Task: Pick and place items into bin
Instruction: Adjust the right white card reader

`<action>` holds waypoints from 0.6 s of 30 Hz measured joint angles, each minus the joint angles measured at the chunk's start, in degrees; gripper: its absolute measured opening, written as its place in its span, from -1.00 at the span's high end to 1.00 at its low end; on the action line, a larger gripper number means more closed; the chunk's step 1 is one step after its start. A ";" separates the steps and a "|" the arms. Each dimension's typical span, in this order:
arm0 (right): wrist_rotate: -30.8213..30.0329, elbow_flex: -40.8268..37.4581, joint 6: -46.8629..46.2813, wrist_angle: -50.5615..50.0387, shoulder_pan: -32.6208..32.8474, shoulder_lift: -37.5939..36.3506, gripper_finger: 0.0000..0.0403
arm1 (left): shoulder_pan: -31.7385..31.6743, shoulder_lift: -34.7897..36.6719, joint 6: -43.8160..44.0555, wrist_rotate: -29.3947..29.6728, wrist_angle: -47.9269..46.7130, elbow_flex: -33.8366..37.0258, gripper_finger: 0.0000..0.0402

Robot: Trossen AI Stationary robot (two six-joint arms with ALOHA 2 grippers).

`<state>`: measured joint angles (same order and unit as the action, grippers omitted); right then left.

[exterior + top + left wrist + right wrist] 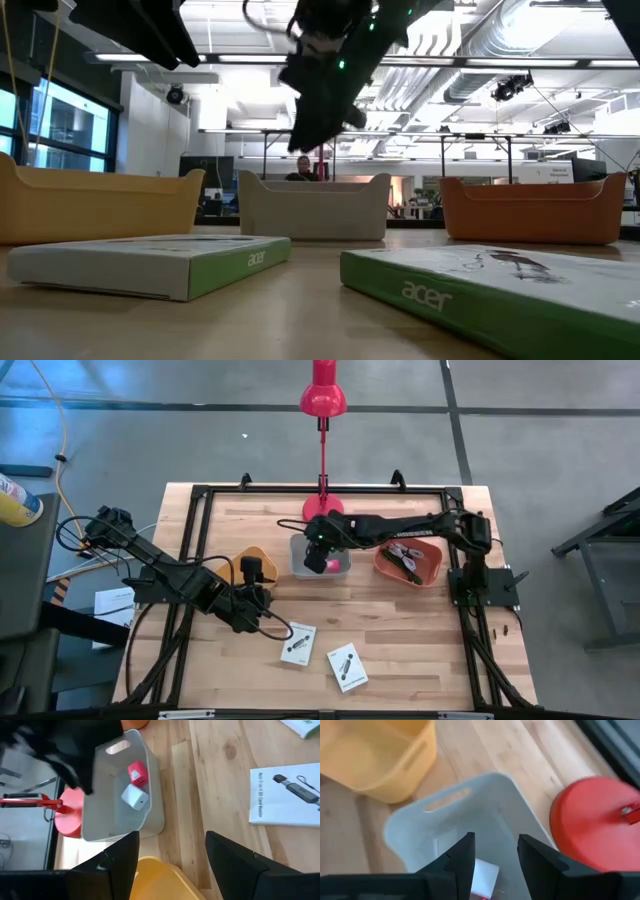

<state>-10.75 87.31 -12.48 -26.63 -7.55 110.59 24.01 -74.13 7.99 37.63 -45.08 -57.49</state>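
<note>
Cards [298, 644] [347, 666] lie flat at lower centre of the high view, long axes slanted. Right gripper [318, 553] hangs over the grey bin [297, 568], jaws part-open, empty; left gripper [250, 598] likewise. The left wrist view shows pink cube [137, 773] and white cube [135, 797] inside.

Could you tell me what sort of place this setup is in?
Probably an open-plan lab or industrial workspace: the low view shows exposed ceiling ducts and strip lights behind the bins, and the high view shows a wooden workbench on a concrete floor.
</note>
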 joint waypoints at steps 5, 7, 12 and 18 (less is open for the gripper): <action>-0.33 0.00 3.44 -1.36 2.05 -4.74 0.34 | 0.02 0.00 0.36 -1.35 0.48 0.02 -0.08; -0.09 0.01 5.33 -3.06 3.23 -7.19 0.34 | 0.00 0.00 2.18 -2.10 1.14 0.02 -0.08; 2.31 0.02 7.86 -12.07 7.03 -13.61 0.34 | 0.00 0.00 9.00 -5.65 6.86 0.02 -0.08; 5.34 -0.02 8.08 -23.50 14.02 -19.26 0.34 | 0.02 0.00 5.33 -12.23 17.75 0.02 -0.08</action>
<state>-5.41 87.29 -4.40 -50.13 6.46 91.32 24.03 -74.13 13.32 25.41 -27.33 -57.47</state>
